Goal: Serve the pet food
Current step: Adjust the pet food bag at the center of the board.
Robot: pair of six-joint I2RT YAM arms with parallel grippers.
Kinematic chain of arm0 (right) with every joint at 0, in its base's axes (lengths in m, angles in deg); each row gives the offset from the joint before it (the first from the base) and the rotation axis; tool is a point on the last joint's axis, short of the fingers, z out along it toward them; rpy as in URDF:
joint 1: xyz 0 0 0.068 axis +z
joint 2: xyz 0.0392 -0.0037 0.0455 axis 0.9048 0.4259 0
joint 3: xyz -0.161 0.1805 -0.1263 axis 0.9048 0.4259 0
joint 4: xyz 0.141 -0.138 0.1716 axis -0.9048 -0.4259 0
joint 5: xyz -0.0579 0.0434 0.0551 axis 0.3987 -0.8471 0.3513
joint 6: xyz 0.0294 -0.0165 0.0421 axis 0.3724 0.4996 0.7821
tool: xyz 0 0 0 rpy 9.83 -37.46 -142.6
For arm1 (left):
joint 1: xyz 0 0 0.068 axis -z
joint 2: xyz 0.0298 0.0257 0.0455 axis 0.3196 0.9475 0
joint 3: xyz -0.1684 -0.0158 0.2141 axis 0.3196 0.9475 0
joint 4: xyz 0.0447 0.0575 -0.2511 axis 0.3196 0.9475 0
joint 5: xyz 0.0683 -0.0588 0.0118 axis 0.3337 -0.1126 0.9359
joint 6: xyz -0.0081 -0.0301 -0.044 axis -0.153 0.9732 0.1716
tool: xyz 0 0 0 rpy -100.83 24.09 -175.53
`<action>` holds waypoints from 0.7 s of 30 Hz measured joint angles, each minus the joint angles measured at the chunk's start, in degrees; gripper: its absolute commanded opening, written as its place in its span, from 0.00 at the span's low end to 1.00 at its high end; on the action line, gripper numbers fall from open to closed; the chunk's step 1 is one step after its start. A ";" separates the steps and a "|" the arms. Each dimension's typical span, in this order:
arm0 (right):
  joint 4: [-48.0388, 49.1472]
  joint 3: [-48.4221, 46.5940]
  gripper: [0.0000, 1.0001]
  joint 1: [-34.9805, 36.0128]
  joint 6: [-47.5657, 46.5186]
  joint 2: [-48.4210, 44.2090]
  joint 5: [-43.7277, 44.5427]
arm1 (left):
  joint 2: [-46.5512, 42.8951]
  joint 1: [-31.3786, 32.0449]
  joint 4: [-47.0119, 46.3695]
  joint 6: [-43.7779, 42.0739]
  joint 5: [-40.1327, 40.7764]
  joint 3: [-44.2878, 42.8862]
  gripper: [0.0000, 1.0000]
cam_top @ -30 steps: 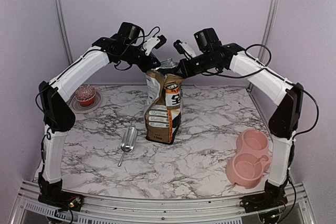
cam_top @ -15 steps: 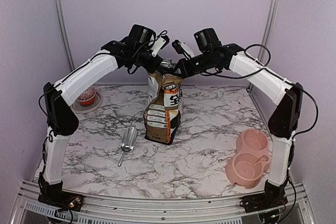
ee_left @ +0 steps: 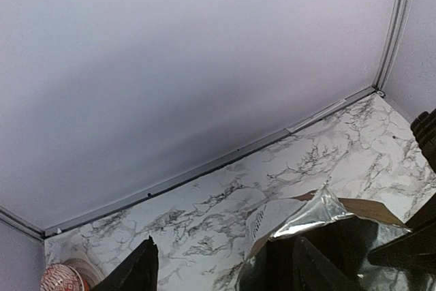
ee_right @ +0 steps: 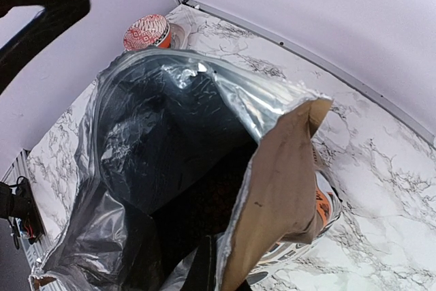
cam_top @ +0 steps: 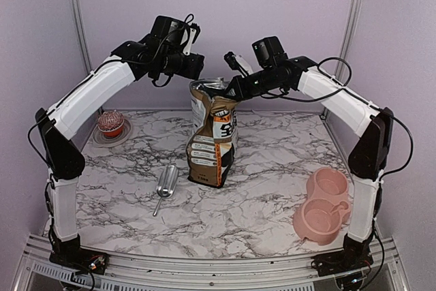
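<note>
The brown-and-black paper bag [cam_top: 212, 138] stands upright mid-table, its foil-lined mouth [ee_right: 170, 120] wide open. Deep inside it, dark pet food [ee_right: 221, 195] shows dimly. My right gripper [cam_top: 235, 90] is shut on the bag's right rim, and in the right wrist view the gripper [ee_right: 219, 274] pinches the brown paper edge [ee_right: 279, 189]. My left gripper [cam_top: 194, 66] hovers just left of the bag's top, open and holding nothing. In the left wrist view the gripper [ee_left: 225, 277] has its fingers [ee_left: 136, 270] spread wide, with the bag's torn rim [ee_left: 320, 212] below at right.
A metal scoop [cam_top: 165, 183] lies on the marble table left of the bag. A pink double bowl [cam_top: 321, 206] sits at the front right. A red-and-white patterned bowl on a small dish [cam_top: 110, 124] is at the back left, near the wall.
My left gripper has opened, let go of the bag's left rim and pulled back to the left. The right gripper has kept its hold, and the bag stands with its mouth open.
</note>
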 measured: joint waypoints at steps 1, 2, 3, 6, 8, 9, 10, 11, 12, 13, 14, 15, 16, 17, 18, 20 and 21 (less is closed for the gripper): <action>0.02 0.00 0.00 0.00 0.02 0.00 0.00 | -0.35 -0.02 1.22 2.12 -0.90 -0.33 0.68; 0.04 0.02 0.00 0.00 0.11 0.00 0.00 | -0.52 -0.02 2.36 4.09 -1.73 -0.76 0.68; 0.07 0.02 0.00 0.00 0.13 0.00 -0.02 | -0.55 0.00 3.72 6.36 -2.67 -1.31 0.68; 0.68 0.55 0.00 0.00 0.15 -0.07 -0.09 | -0.52 -0.02 7.50 11.54 -4.46 -1.79 0.68; 1.75 1.25 0.00 0.00 0.15 -0.20 -0.31 | -0.50 -0.09 9.73 14.29 -5.68 -1.79 0.67; 2.32 1.75 0.00 0.00 0.15 -0.35 -0.37 | -0.48 -0.22 10.64 15.47 -6.36 -1.79 0.66; 2.86 2.36 0.00 0.00 0.17 -0.63 -0.42 | -0.46 -0.33 11.43 16.63 -7.10 -1.79 0.64; 3.26 2.93 0.00 0.00 0.20 -0.92 -0.44 | -0.39 -0.57 12.33 17.81 -8.02 -1.79 0.63; 3.50 3.19 0.00 0.00 0.17 -1.05 -0.44 | -0.31 -0.81 12.74 18.71 -8.59 -1.79 0.62; 3.69 3.37 0.00 0.00 0.17 -1.11 -0.44 | -0.09 -1.07 13.25 19.67 -9.29 -1.86 0.62; 3.80 3.45 0.00 0.00 0.17 -1.16 -0.46 | 0.17 -1.27 13.60 20.35 -9.81 -1.86 0.61; 3.80 3.45 0.00 0.00 0.17 -1.20 -0.46 | 0.48 -1.40 13.88 21.00 -10.12 -1.86 0.61; 3.87 3.63 0.00 0.00 0.17 -1.29 -0.44 | 0.85 -1.55 14.27 21.66 -10.34 -1.86 0.60; 4.02 3.96 0.00 0.00 0.17 -1.51 -0.44 | 1.27 -1.68 14.69 22.23 -10.49 -1.86 0.59; 4.33 4.44 0.00 -0.02 0.17 -1.77 -0.44 | 1.62 -1.77 14.93 22.77 -10.60 -1.86 0.58; 5.01 5.51 0.00 -0.02 0.20 -2.38 -0.44 | 2.49 -1.88 15.13 23.78 -11.15 -1.86 0.52; 5.31 5.95 0.00 -0.02 0.20 -2.58 -0.44 | 2.93 -2.21 15.10 24.26 -11.67 -1.90 0.47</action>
